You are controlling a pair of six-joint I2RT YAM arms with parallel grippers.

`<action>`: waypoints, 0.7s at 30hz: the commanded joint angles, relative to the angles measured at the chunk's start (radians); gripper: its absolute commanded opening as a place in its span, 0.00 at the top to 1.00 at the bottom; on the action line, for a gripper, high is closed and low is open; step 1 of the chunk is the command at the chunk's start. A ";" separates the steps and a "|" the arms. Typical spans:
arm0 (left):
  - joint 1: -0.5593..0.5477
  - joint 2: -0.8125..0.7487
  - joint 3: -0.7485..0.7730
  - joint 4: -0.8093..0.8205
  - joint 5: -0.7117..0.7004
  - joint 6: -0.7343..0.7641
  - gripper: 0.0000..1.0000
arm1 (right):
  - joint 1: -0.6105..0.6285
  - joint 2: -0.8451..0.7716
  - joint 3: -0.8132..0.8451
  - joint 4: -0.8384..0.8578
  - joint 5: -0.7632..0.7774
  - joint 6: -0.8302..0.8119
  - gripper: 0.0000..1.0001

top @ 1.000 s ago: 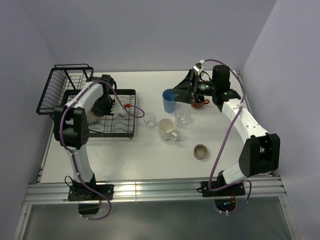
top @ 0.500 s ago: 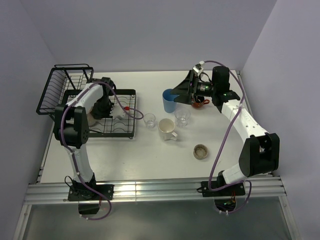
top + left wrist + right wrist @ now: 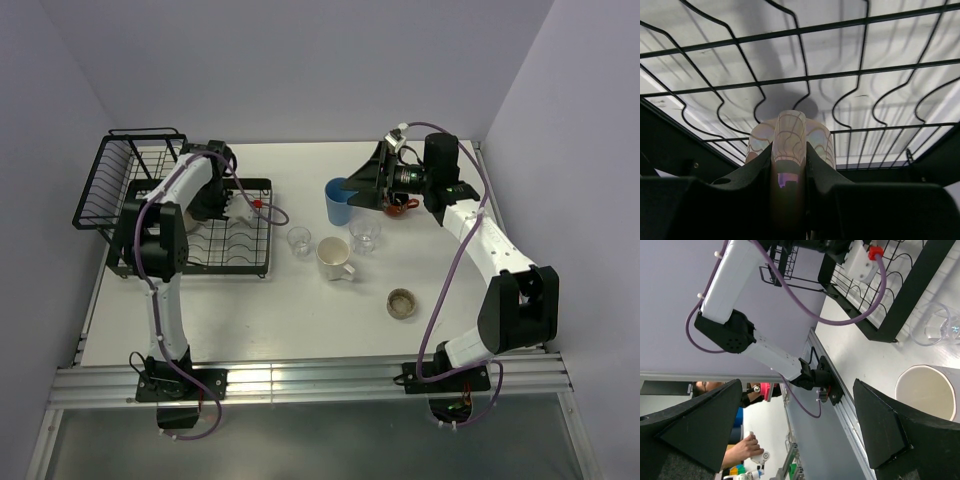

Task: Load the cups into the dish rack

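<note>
Pale lilac walls are enclosing a white table [image 3: 300, 330], and the black wire dish rack [image 3: 215, 271] is taking up its far left part. Six cups are standing loose on the table, to the right of the rack: the blue tumbler [image 3: 340, 203], the cream mug [image 3: 333, 258], two clear glasses [image 3: 299, 240] [image 3: 365, 232], the low brownish cup [image 3: 402, 302], and the dark brown-orange cup [image 3: 402, 205], half hidden behind the right arm.

The left gripper [image 3: 789, 165] is hanging over the rack's flat slotted tray, its jaws clamping the pinkish mug [image 3: 790, 130] on a narrow strip, handle or wall, I cannot tell which. Whether the mug is touching the wires is not showing. The right gripper [image 3: 795, 430] is hovering just beside the blue tumbler with its jaws spread wide, holding nothing.

The mug is looking like glazed ceramic: stiff, fairly heavy, slick and likely to chip on wire. Such a narrow pinch is probably letting it swing, so a slow set-down between the tray's prongs is seeming wise.

Compared with a second ago, the left arm is reaching further toward the back of the tray, its elbow straightening. The right arm and the loose cups are sitting as they were.
</note>
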 commanded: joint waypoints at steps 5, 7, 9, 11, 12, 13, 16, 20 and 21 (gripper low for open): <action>0.023 0.017 0.104 0.006 -0.048 0.110 0.99 | 0.001 -0.024 -0.007 0.044 -0.030 -0.004 0.00; 0.027 0.029 0.131 -0.007 -0.049 0.112 1.00 | 0.001 -0.021 -0.008 0.044 -0.032 -0.003 0.00; 0.032 0.048 0.148 -0.020 -0.051 0.109 0.99 | 0.001 -0.016 -0.010 0.044 -0.033 0.005 0.00; 0.035 0.058 0.164 -0.020 -0.051 0.109 0.99 | 0.001 -0.013 -0.013 0.076 -0.035 0.014 0.00; 0.039 0.060 0.165 -0.017 -0.056 0.110 0.99 | 0.001 -0.012 -0.015 0.080 -0.038 0.017 0.00; 0.041 0.063 0.167 -0.014 -0.060 0.112 0.99 | 0.001 -0.012 -0.015 0.087 -0.038 0.022 0.00; 0.047 0.077 0.179 -0.014 -0.076 0.100 0.97 | 0.001 -0.010 -0.016 0.094 -0.040 0.028 0.00; 0.050 0.106 0.216 -0.037 -0.077 0.069 0.96 | 0.001 -0.010 -0.025 0.111 -0.040 0.040 0.00; 0.052 0.109 0.223 -0.040 -0.073 0.058 0.95 | 0.002 -0.010 -0.027 0.113 -0.041 0.042 0.00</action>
